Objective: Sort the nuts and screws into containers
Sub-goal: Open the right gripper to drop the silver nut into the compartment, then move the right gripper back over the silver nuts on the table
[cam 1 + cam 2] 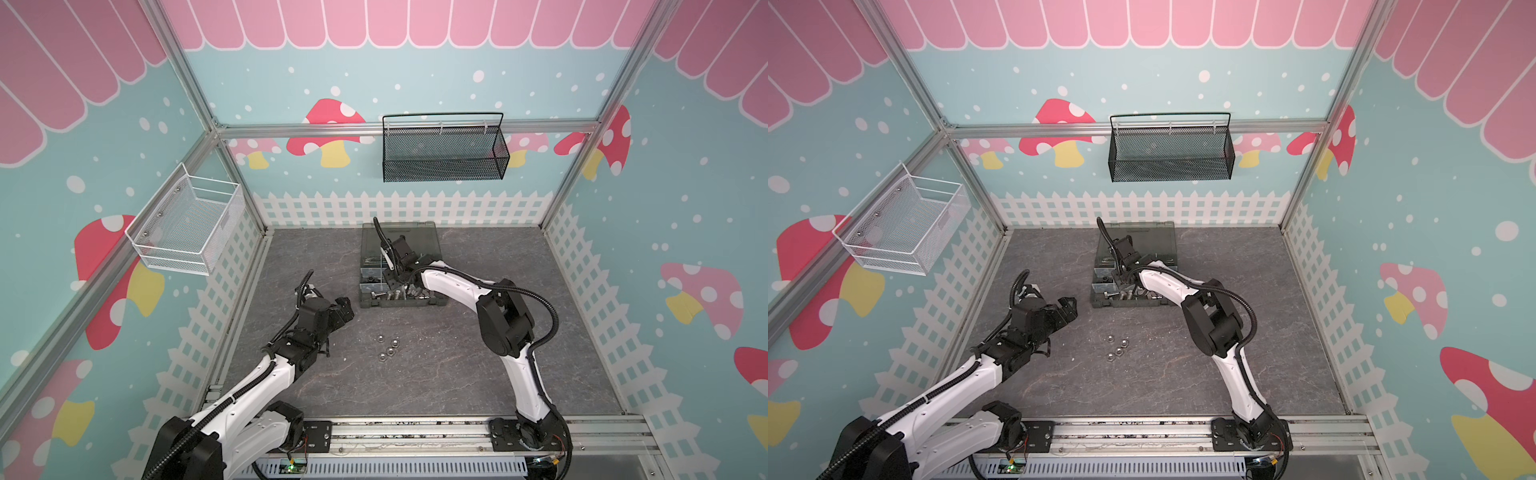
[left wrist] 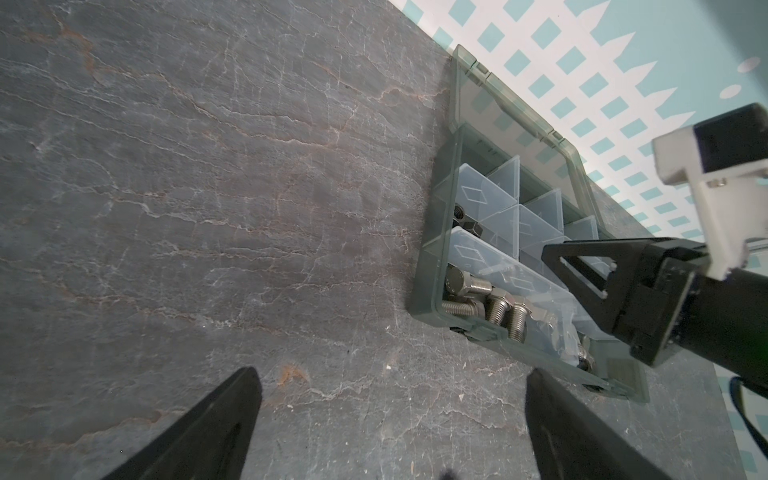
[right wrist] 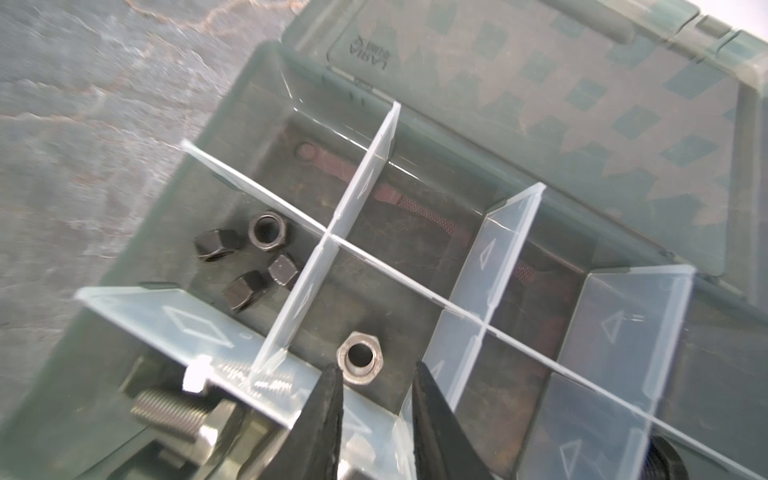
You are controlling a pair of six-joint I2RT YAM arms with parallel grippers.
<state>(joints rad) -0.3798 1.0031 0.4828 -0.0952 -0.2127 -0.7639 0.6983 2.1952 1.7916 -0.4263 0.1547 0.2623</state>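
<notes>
In both top views you see a dark organiser case (image 1: 401, 306) at the middle of the grey table's (image 1: 457, 374) far edge, its lid lying open toward that edge. Four loose silver nuts (image 1: 390, 351) lie clustered near the table's centre, well apart from the case. Your left gripper (image 1: 345, 311) sits just beside the case's front left corner; your right gripper (image 1: 394, 283) reaches down into the case. In the left wrist view the left fingers (image 2: 199, 440) stand wide apart with only bare table between them, nothing held, and silver screws (image 2: 494, 309) lie piled in the case's long front compartment. In the right wrist view the right jaws are slightly parted and clamp nothing; a single silver nut (image 3: 359, 359) lies flat on a compartment (image 3: 382, 299) floor just ahead of the tips. Black nuts (image 3: 249, 257) lie in the compartment beside it — four of them.
</notes>
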